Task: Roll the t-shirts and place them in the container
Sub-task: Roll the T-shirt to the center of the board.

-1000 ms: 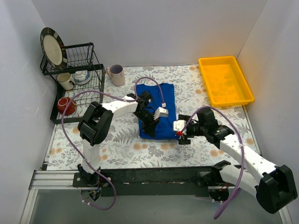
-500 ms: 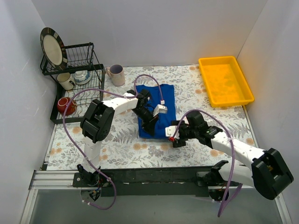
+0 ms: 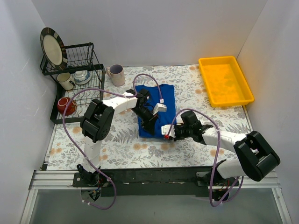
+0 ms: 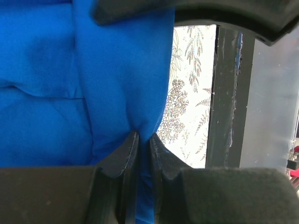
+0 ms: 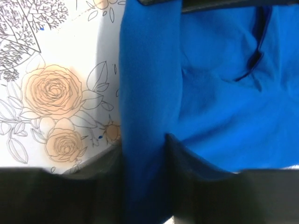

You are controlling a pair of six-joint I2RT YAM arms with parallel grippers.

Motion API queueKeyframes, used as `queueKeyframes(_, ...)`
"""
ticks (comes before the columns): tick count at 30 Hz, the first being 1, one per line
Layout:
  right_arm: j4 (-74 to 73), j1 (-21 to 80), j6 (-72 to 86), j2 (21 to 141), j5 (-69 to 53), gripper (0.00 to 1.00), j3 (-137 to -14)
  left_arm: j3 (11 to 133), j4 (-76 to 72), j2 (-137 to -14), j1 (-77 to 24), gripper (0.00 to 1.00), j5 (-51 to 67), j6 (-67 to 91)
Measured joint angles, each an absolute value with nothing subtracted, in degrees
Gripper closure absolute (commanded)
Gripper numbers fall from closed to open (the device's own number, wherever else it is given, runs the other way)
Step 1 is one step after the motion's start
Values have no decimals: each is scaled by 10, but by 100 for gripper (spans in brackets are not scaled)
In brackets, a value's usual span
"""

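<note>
The t-shirt (image 3: 167, 97) lies in the middle of the flowered table cover (image 3: 117, 144), folded into a narrow blue strip. Its long axis runs from near to far, with the far end leaning a little to the left. I see no lettering or graphic, and I cannot tell which end is the collar.

My left gripper (image 3: 148, 123) comes in from the left over the strip's near half. From the left wrist, its fingertips (image 4: 125, 150) are almost together, pinching a thin ridge of the blue cloth (image 4: 56, 93) that rises between them.

My right gripper (image 3: 167, 135) is at the strip's near right corner. From the right wrist, a thicker fold of the cloth (image 5: 219, 107) fills the narrow gap between its fingers (image 5: 187, 163), so those jaws are clamped on the shirt too. The cover's roses (image 5: 53, 91) show just to the side.

Well to the far right sits a yellow tray (image 3: 226, 80). At the far left stands a black dish rack (image 3: 77, 79), with a pale mug (image 3: 116, 74) just beside it.
</note>
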State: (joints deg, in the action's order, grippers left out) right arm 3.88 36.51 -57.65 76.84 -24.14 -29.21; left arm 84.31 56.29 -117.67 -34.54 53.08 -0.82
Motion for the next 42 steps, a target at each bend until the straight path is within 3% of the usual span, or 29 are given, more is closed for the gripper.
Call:
queueKeyframes(1, 44, 365, -578, 774, -241, 88, -292, 843, 561, -1177, -345, 68, 531, -5)
queueKeyframes(3, 47, 365, -576, 784, -239, 96, -294, 843, 555, -1177, -343, 60, 531, 4)
queueKeyframes(8, 25, 359, -556, 792, -240, 99, -314, 808, 493, -1150, -333, 45, 514, 50)
queueKeyframes(18, -67, 345, -517, 793, -277, 99, -352, 583, 313, -858, -318, 36, 424, 51)
queueKeyframes(26, -90, 345, -498, 804, -283, 99, -366, 434, 157, -813, -369, 33, 368, 34)
queueKeyframes(29, -102, 344, -496, 811, -284, 99, -377, 432, 115, -835, -390, 35, 360, 38)
queueKeyframes(33, -121, 344, -495, 823, -289, 99, -394, 445, 72, -876, -396, 50, 345, 43)
queueKeyframes(38, -126, 342, -488, 835, -299, 99, -404, 451, 78, -888, -396, 55, 335, 13)
queueKeyframes(42, -125, 342, -482, 840, -305, 99, -405, 444, 98, -887, -396, 73, 334, -6)
